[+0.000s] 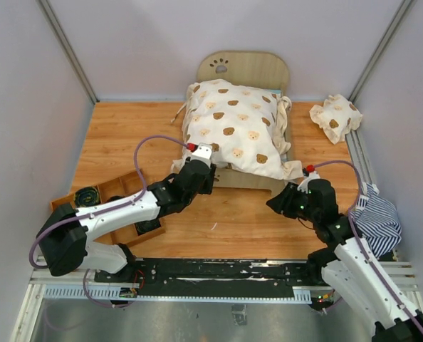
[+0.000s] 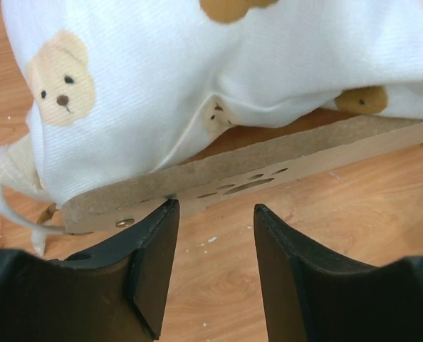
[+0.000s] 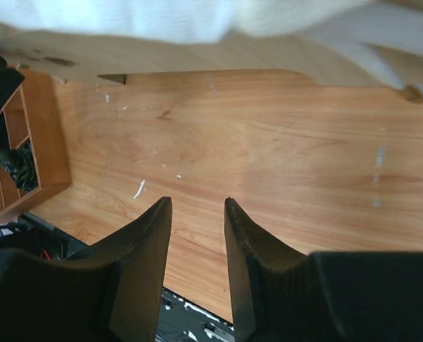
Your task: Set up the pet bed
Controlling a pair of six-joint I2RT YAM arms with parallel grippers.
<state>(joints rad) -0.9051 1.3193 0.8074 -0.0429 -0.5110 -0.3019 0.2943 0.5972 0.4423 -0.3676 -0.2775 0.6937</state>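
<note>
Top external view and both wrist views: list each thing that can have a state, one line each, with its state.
Pet bed: upright, covered.
Bear-print cover: draped over the bed.
Small pillow: off the bed, on the table.
Striped cloth: crumpled at the right table edge.
Left gripper: open, at the footboard.
Right gripper: open, empty.

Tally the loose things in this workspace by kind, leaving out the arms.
Cream bear-print bedding: 2, large ruffled cover and small pillow.
Striped fabric: 1, blue-and-white striped fabric bundle.
Furniture: 1, light plywood bed frame.
Trays: 1, brown wooden compartment tray.
Total: 5.
</note>
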